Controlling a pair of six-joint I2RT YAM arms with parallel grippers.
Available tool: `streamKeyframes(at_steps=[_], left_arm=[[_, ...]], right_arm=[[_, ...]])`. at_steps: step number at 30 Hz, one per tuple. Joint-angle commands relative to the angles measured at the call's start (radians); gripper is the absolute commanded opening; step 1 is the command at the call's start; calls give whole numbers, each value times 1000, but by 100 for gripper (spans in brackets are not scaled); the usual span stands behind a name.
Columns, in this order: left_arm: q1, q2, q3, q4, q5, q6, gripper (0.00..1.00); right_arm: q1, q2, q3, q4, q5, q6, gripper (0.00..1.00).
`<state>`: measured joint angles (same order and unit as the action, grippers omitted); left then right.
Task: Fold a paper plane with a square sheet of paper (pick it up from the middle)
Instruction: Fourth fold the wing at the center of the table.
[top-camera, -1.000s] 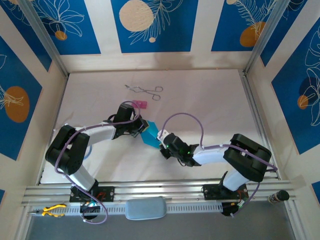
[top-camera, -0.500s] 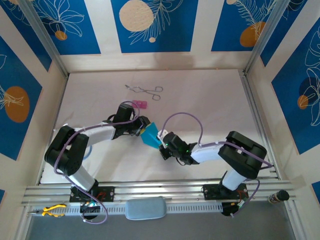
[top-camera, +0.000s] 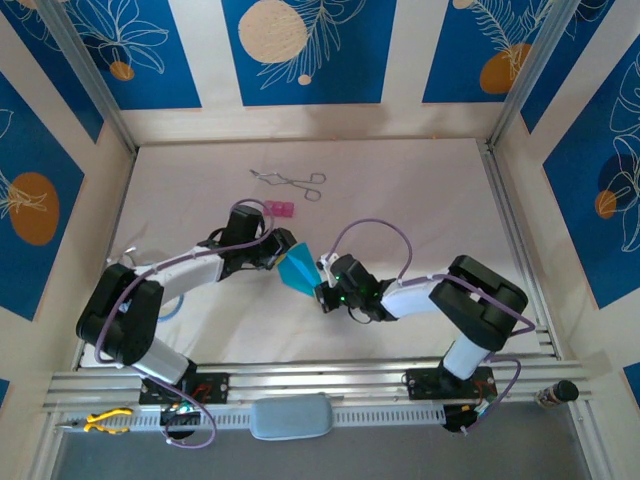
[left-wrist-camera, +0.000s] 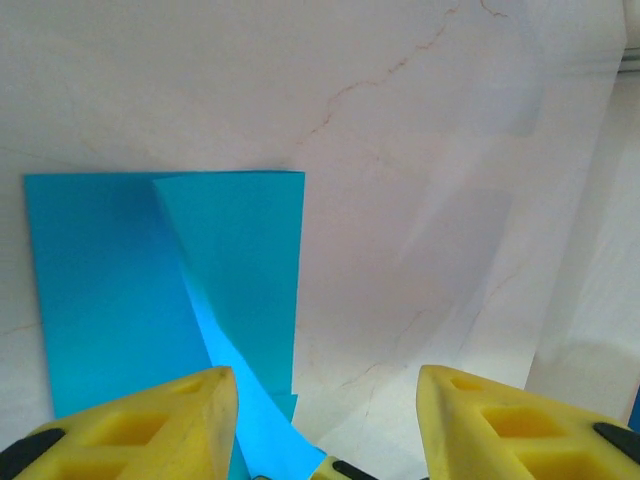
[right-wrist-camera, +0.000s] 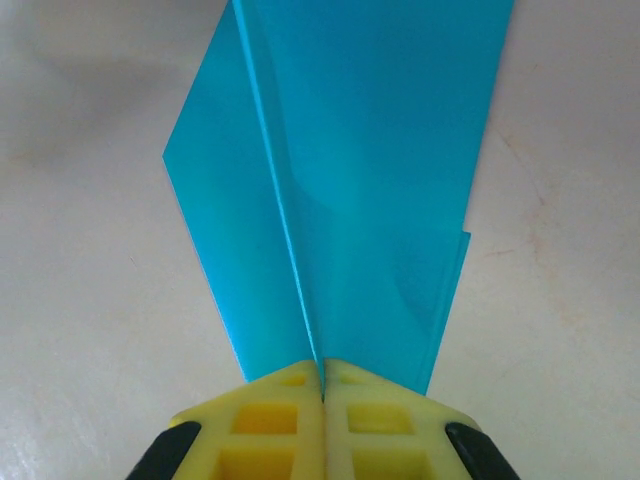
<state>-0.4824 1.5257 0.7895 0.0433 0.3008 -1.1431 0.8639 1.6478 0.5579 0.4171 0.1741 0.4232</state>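
Looking down from the top camera, the paper plane (top-camera: 296, 268) sits in the middle of the white table (top-camera: 420, 200), right between the two arms, and it's only a half-folded cyan wedge at this point. The right gripper (top-camera: 321, 289) has it: in the right wrist view the two yellow fingers (right-wrist-camera: 262, 425) are pressed tight together with the centre crease of the paper pinched between them, and the blue flaps fan out away from the camera on both sides, one edge standing up a bit off the table. The left gripper (top-camera: 282, 252) is just beside the other end of the paper and has nothing in it. From its wrist cam the jaws stand well apart, roughly halfway open, with bare table between them, and the folded paper lies flat mostly off toward one finger (left-wrist-camera: 170, 410), with just a thin sliver of blue poking into the gap. Further back on the table there's a small pink block (top-camera: 279, 209) and some metal forceps (top-camera: 291, 181), both well apart from the paper.
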Motion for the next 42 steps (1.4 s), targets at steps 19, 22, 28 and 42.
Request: streamKeyframes(at_steps=[19,22,28,42], left_arm=[[13,48,-50,134,88,3,0],[9,78,-49,189,132,3,0],[-18,134,-53,275,203,1,0],[-35,227,-34,331,205,-7,2]], right_arm=[[-112,100,-63,131,-276,261,6],[-124,103,-62,118,-289,280,6],[-134,102,-72,115,-288,293,6],[-144,105,-83,110,-278,336,5]])
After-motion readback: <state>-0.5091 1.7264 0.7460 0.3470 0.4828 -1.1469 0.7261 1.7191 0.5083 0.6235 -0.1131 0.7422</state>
